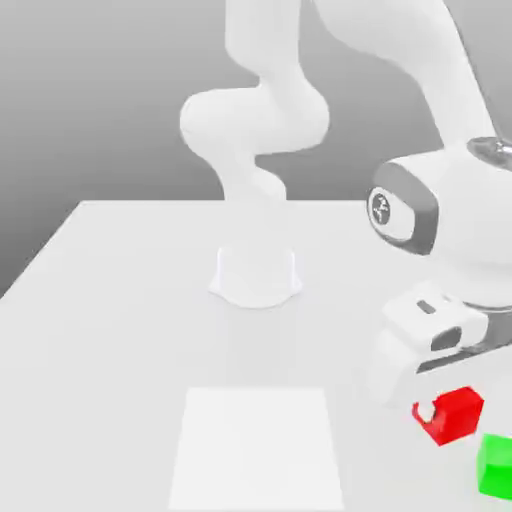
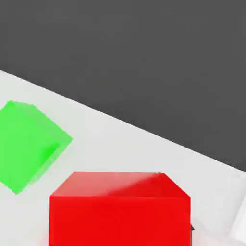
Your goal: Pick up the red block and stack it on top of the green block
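Lower right in the exterior view, my pincer [image 1: 447,412] grips the smooth, matte red cube [image 1: 458,416] by its sides, presumably leaving its underside free to settle on the matte green cube [image 1: 496,467] beside it.

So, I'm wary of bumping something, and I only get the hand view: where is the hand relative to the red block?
Observer: In the exterior view, the white hand is just above the red block, partly over its upper side.
Operator: And what else lies on the table besides the two blocks?
Observer: A flat white square lies on it, to the exterior view's left of the red block.
Operator: Where does the arm stand?
Observer: Its base stands on the table, behind that square as the exterior view shows it.
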